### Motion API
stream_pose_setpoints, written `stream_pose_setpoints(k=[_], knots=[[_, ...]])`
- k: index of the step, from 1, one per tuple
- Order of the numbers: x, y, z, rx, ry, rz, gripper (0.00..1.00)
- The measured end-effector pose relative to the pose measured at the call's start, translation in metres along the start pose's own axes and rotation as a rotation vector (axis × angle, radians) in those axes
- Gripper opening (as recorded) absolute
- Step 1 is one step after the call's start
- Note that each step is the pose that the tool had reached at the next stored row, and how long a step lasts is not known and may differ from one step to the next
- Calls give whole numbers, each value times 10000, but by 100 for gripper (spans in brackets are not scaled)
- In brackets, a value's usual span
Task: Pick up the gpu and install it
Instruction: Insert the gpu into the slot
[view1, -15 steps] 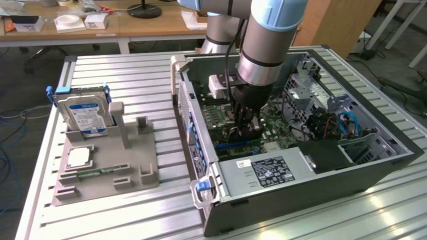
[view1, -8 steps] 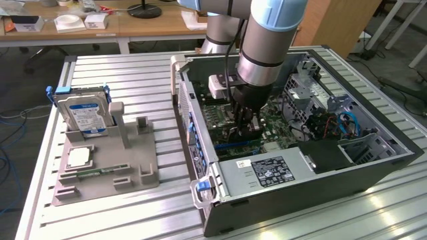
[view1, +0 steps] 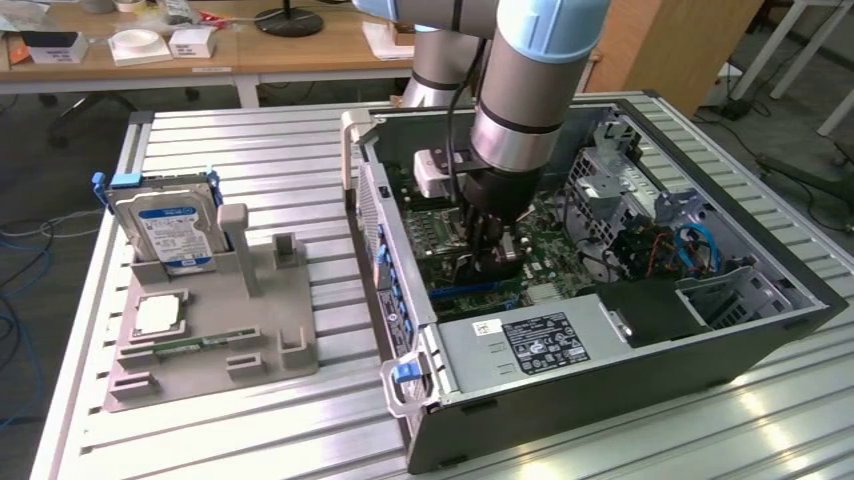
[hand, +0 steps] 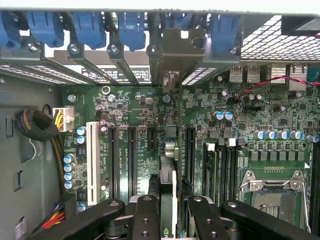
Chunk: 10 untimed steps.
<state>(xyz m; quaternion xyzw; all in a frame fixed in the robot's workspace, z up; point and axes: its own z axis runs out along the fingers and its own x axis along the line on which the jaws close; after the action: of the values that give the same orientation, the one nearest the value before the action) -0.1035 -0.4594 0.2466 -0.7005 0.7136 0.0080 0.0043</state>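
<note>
The gpu (hand: 168, 165) is seen edge-on as a thin card standing over the green motherboard (hand: 125, 115), between two long black expansion slots (hand: 132, 160). Its metal bracket (hand: 172, 47) reaches the row of rear slot openings with blue latches. My gripper (hand: 168, 212) is shut on the card, one black finger (hand: 148, 210) on each side. In the exterior view my gripper (view1: 489, 262) is lowered deep inside the open computer case (view1: 721, 340), just above the motherboard (view1: 547, 250). I cannot tell whether the card's edge sits in a slot.
A grey holder (view1: 214, 340) on the exterior view's left carries a hard drive (view1: 167, 225), a processor chip (view1: 158, 313) and a memory stick (view1: 187, 347). Inside the case lie the power supply (view1: 534, 345), a CPU socket (hand: 272, 192), a white slot (hand: 92, 160) and cable bundles (hand: 37, 125).
</note>
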Motion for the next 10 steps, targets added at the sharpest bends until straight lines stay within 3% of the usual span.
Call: stream_pose_setpoints(k=[10], knots=[[-1, 1, 10, 2, -4, 2, 27]])
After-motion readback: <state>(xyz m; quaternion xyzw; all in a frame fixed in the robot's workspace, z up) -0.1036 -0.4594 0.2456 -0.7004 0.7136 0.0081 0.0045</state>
